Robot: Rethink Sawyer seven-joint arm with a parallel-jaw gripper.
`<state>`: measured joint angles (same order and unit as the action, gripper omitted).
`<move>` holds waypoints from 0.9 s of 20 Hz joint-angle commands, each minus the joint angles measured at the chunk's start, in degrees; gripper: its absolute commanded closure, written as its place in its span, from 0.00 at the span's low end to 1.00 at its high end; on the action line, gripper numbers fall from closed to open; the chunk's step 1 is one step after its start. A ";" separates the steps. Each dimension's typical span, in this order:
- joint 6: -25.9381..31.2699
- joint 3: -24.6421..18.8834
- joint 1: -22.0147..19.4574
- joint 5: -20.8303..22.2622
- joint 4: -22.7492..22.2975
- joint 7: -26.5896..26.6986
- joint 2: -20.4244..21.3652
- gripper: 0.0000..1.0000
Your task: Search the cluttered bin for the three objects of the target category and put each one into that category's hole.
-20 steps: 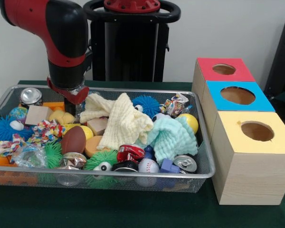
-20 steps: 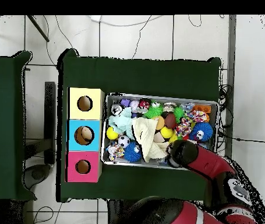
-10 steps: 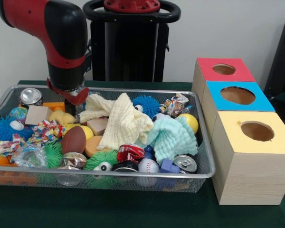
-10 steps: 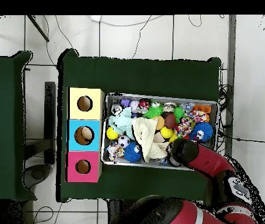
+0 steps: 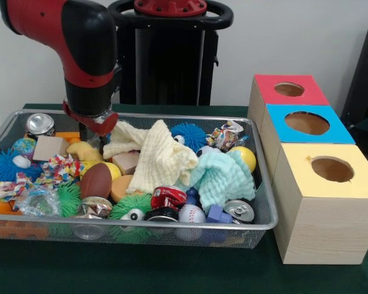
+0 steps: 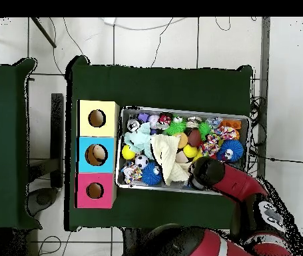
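Seen from straight above: a dark green cloth-covered table [image 6: 160,87] at frame centre, bearing a wide shallow silver wire-mesh bin [image 6: 250,155] packed with toys and cloths. Inside, a pale yellow cloth [image 6: 166,155] near the middle, a mint green cloth [image 6: 139,139] to its left, a blue spiky ball [image 6: 232,150] at right. Left of the bin, touching in a column: yellow-topped wooden box [image 6: 97,119], blue-topped wooden box [image 6: 96,155], pink-topped wooden box [image 6: 94,191], each with a round hole. Red and black robot arm [image 6: 237,190] reaching up from lower right, its end over the bin's lower edge.
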<state>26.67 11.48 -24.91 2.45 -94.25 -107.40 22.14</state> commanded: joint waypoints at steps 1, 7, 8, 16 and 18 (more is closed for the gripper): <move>3.09 -4.44 -0.26 0.56 5.53 -2.38 -0.05 0.00; 4.14 -3.67 -0.07 -0.32 5.15 -3.84 0.84 0.00; 4.74 -3.48 0.09 -0.39 5.08 -3.95 1.14 0.00; 6.35 -3.23 0.42 -0.18 5.67 -3.67 1.85 0.00; 6.79 -3.16 0.52 -0.15 5.50 -3.65 2.34 0.00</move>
<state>28.56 11.50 -24.83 2.46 -93.62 -107.40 23.50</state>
